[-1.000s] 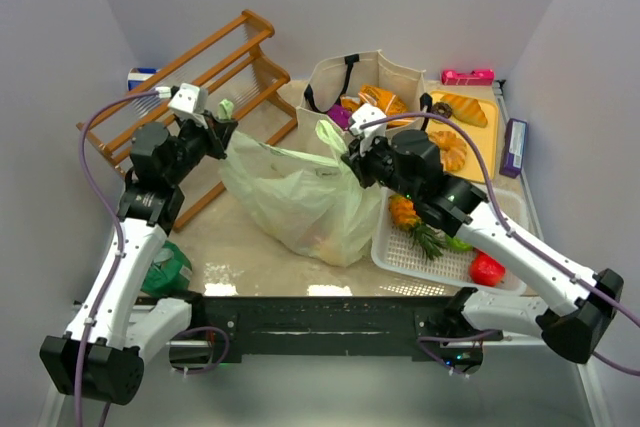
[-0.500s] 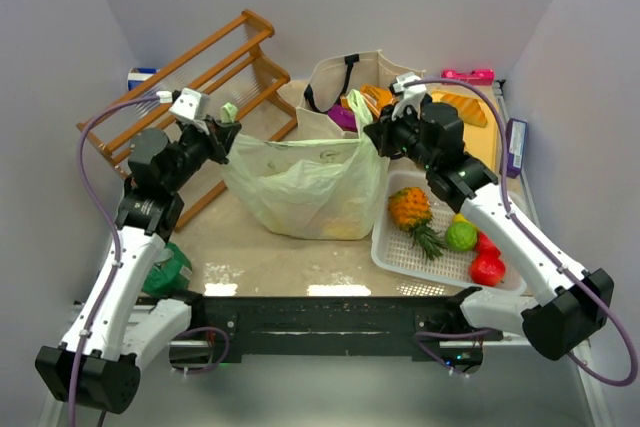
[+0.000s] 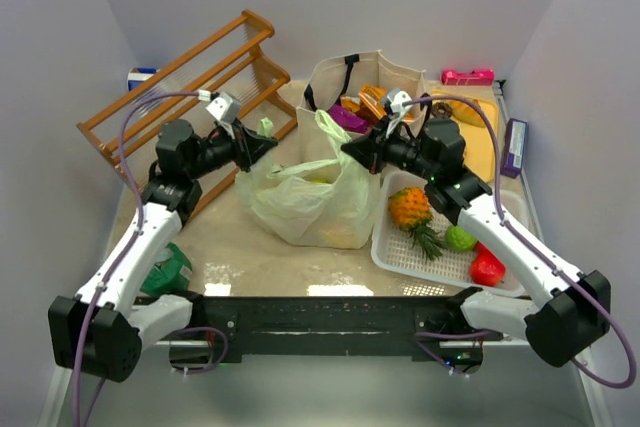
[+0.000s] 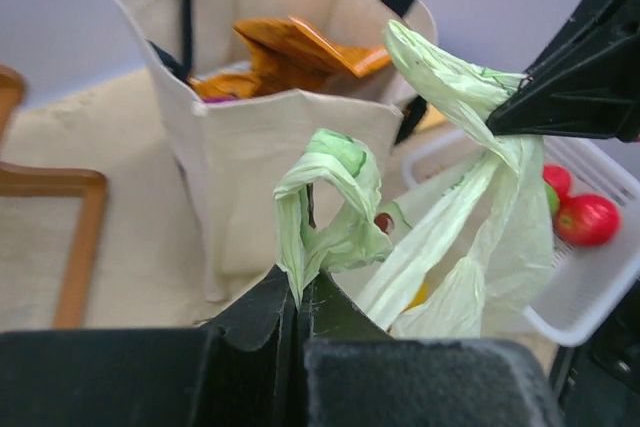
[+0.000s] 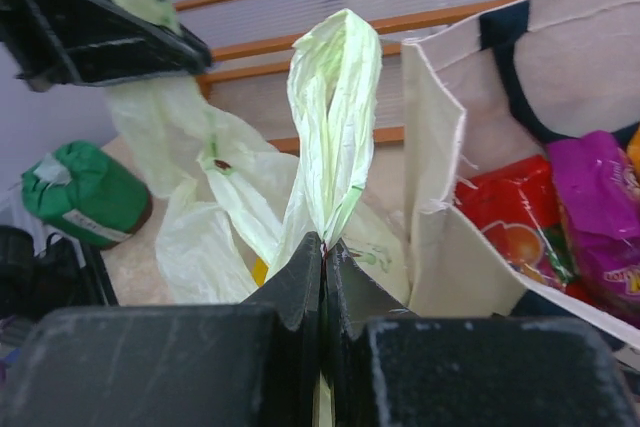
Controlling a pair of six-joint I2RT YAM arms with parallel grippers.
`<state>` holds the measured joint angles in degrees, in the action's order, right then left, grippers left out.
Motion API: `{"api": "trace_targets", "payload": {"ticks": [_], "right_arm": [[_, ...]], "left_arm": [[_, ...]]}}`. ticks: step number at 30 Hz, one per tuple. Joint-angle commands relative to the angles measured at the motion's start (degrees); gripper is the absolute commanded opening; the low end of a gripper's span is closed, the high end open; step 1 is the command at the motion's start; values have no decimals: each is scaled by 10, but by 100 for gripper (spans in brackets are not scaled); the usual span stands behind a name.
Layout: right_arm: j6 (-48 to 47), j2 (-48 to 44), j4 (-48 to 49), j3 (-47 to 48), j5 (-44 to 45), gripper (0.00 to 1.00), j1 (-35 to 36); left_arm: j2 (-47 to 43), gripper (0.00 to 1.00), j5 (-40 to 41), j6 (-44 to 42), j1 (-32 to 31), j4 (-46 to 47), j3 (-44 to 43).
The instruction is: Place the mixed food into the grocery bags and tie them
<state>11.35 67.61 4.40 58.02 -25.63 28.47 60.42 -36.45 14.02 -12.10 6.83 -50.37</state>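
Beige table [image 3: 225, 242]: just before the canvas tote [image 3: 335, 87], left gripper [image 3: 265, 145] and right gripper [image 3: 348, 151] each pinch one handle of the pale green bag [image 3: 310, 202].

Thin film on the pale green plastic bag [image 3: 305, 202] hides most of its load; only a yellow patch [image 5: 260, 269] shows through, too vague to name. The canvas tote [image 3: 335, 82] wall covers the lower parts of the snack packets [image 3: 360, 107]. In the right wrist view the purple packet [image 5: 600, 207] is cut off by the right edge. In the left wrist view the wooden rack [image 4: 60, 217] is cut off at the left edge and the white mesh basket [image 4: 590, 292] at the right.
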Motion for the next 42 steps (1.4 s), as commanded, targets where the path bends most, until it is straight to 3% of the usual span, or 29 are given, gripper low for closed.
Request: {"api": "trace_targets", "payload": {"ticks": [1,7,14,19,28,31,32,34,38,42], "right_arm": [[6,-57,128,-47,-92,0,4],[-6,-52,185,-84,-196,0,4],[-39,-34,163,-93,-254,0,5],[-76,-8,76,-66,-287,0,4],[-77,37,26,-46,-321,0,5],[-66,45,21,-34,-319,0,4],[-66,48,19,-33,-321,0,5],[-62,50,21,-30,-322,0,4],[-46,53,35,-32,-319,0,5],[-23,54,58,-36,-320,0,4]], "left_arm": [[43,0,-114,38,-25,40,-8],[118,0,-151,51,-27,21,-32],[153,0,-176,25,-53,-8,-54],[157,0,-212,14,-67,-5,-59],[176,3,-193,-62,-95,-118,-90],[172,16,-183,-77,-97,-139,-94],[166,30,-180,-80,-97,-145,-94],[160,35,-166,-90,-97,-154,-93],[143,59,-137,-109,-96,-177,-97],[128,73,-127,-136,-96,-198,-100]]}}
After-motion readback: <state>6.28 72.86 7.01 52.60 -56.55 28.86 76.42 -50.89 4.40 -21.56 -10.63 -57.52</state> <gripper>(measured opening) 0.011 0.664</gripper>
